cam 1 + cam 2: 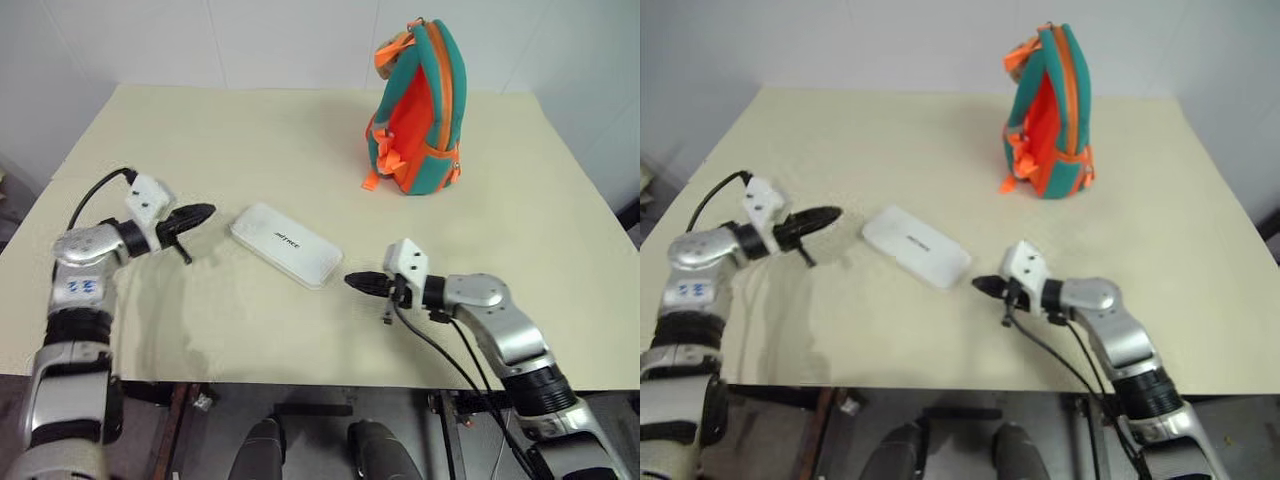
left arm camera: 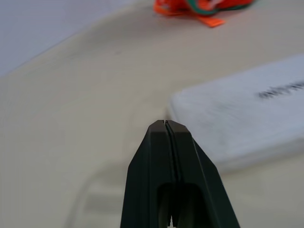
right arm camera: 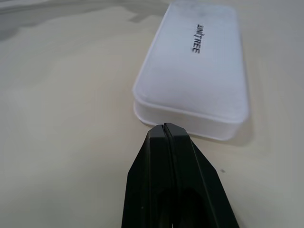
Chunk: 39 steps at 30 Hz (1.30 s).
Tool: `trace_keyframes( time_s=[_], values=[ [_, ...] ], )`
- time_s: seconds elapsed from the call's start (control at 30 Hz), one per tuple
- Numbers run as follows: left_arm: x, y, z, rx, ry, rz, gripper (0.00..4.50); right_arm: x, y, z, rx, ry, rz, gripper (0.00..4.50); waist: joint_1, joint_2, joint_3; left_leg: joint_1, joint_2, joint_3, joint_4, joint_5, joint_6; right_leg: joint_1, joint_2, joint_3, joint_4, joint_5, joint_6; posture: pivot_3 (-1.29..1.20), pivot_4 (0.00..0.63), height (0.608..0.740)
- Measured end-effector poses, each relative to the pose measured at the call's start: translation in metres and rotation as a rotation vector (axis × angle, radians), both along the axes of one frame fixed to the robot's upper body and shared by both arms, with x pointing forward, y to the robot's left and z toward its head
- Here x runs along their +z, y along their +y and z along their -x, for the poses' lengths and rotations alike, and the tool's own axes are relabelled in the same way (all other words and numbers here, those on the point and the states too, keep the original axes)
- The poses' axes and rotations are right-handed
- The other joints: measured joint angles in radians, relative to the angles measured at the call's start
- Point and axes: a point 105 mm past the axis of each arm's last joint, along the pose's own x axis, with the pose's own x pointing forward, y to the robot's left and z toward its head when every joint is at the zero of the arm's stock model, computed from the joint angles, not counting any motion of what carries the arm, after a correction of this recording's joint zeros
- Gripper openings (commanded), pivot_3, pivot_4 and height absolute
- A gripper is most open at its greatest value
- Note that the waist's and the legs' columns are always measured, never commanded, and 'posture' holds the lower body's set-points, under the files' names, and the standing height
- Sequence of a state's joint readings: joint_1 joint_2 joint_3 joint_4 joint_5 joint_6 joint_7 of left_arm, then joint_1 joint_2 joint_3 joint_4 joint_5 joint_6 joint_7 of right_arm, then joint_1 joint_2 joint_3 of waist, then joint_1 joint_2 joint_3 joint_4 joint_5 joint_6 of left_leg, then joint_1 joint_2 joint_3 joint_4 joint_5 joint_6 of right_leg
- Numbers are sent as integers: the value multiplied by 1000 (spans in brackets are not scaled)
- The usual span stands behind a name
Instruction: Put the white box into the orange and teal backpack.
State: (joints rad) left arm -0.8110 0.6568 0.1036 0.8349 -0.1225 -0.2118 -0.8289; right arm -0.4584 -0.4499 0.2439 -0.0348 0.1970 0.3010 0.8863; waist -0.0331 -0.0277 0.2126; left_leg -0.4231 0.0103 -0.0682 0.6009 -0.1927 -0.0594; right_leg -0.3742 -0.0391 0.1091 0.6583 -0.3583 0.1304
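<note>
White walls back a cream table point(image 1: 300, 130), and the box point(image 1: 286, 244) lies flat near the middle, slantwise, a little toward the near edge. Left gripper point(image 1: 205, 212) and right gripper point(image 1: 352, 281) hover at opposite ends of it, both with fingers pressed together and holding nothing — looks like a two-sided squeeze or push is being lined up, since the box is too wide for one jaw. Backpack point(image 1: 420, 110) stands upright toward the far right corner, well apart. Its orange panel is in view, turned toward the left, but whether it is unzipped can't be told.
</note>
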Motion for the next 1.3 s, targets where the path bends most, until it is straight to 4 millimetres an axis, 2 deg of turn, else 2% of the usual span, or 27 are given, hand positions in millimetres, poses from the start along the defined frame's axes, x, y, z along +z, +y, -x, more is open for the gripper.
trace_keyframes(
  time_s=[0.1,0.23,0.33,0.5,0.67,0.93,1.1,1.3],
  values=[
    [-10,-3,-18,101,19,18,12,-10,5,-11,-53,19,16,8,-2,0,0,0,0,0,0,0,0,-1,1,0,1,0,0,0,150,740],
    [-24,-13,-29,145,58,5,12,-8,15,-20,-59,0,15,8,-2,0,0,0,0,0,1,0,0,-1,1,0,3,0,0,0,150,740],
    [-33,-13,-27,138,87,4,12,-10,12,-25,-77,-3,29,8,-3,0,0,0,0,0,1,0,0,-1,1,-1,2,0,0,0,150,740],
    [-35,-17,-22,73,104,11,12,-11,14,-26,-79,-1,27,8,-3,0,0,0,0,0,1,0,0,-1,1,0,3,0,0,0,150,740],
    [-43,-11,-3,-13,120,57,12,-9,7,-30,-97,-3,30,8,-7,0,0,0,1,0,0,0,-1,-1,1,-1,3,0,0,0,150,740],
    [-60,-24,32,-146,199,118,12,-4,-21,-38,-156,-1,63,8,0,0,0,0,1,-1,1,0,-1,-1,0,0,3,0,0,0,150,740],
    [-69,-58,57,-254,240,140,12,4,-64,-31,-170,18,131,8,8,0,0,0,0,-1,1,0,0,1,-2,-1,1,0,0,0,150,740],
    [-71,-86,68,-322,274,154,12,-2,-93,-19,-180,74,183,8,0,0,0,1,1,0,1,0,0,1,0,0,1,0,0,0,150,740]
  ],
)
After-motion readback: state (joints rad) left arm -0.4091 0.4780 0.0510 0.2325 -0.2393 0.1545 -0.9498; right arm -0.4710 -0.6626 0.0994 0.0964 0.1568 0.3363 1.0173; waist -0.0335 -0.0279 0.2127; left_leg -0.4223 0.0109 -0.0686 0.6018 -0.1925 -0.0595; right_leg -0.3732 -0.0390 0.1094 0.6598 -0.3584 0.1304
